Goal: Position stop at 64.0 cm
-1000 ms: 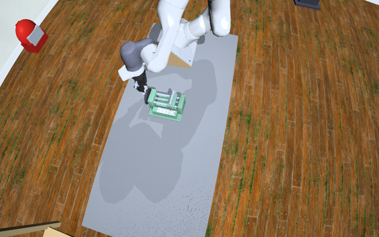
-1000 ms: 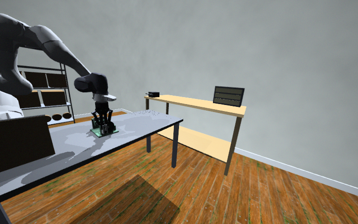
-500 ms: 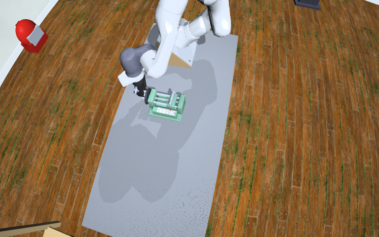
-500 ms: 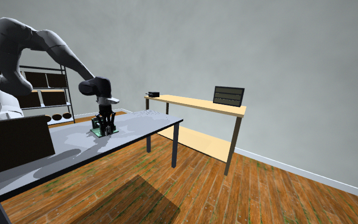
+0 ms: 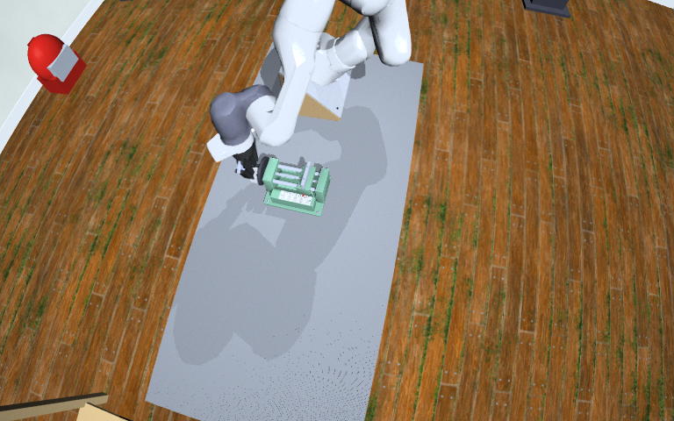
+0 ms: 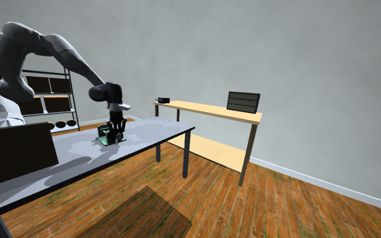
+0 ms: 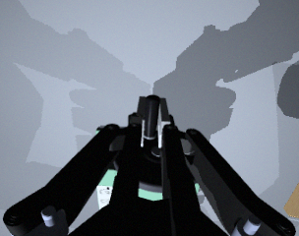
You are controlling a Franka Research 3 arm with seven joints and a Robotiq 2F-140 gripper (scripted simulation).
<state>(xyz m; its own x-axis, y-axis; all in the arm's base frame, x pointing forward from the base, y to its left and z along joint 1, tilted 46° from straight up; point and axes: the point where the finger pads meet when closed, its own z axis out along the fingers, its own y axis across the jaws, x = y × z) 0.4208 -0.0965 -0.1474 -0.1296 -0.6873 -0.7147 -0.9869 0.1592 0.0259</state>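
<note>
The green stop device (image 5: 271,181) (image 6: 103,140) stands on the grey table. Its sliding stop (image 5: 306,177) sits on rods, right of the middle. A white scale (image 5: 293,198) with a small red pointer (image 5: 304,196) runs along the front; its numbers are too small to read. The black handwheel (image 5: 261,171) is on the device's left end. My gripper (image 5: 253,179) (image 6: 117,138) (image 7: 151,107) points down beside the wheel and is shut on its black crank handle (image 7: 150,110). The wheel is mostly hidden behind the fingers in the wrist view.
A box with a sloped pale top (image 5: 333,99) stands near the arm's base, behind the device. The table's left edge is close to the gripper. A wooden workbench (image 6: 210,109) and a shelf rack (image 6: 75,110) stand farther off. A red object (image 5: 46,56) is beyond the table.
</note>
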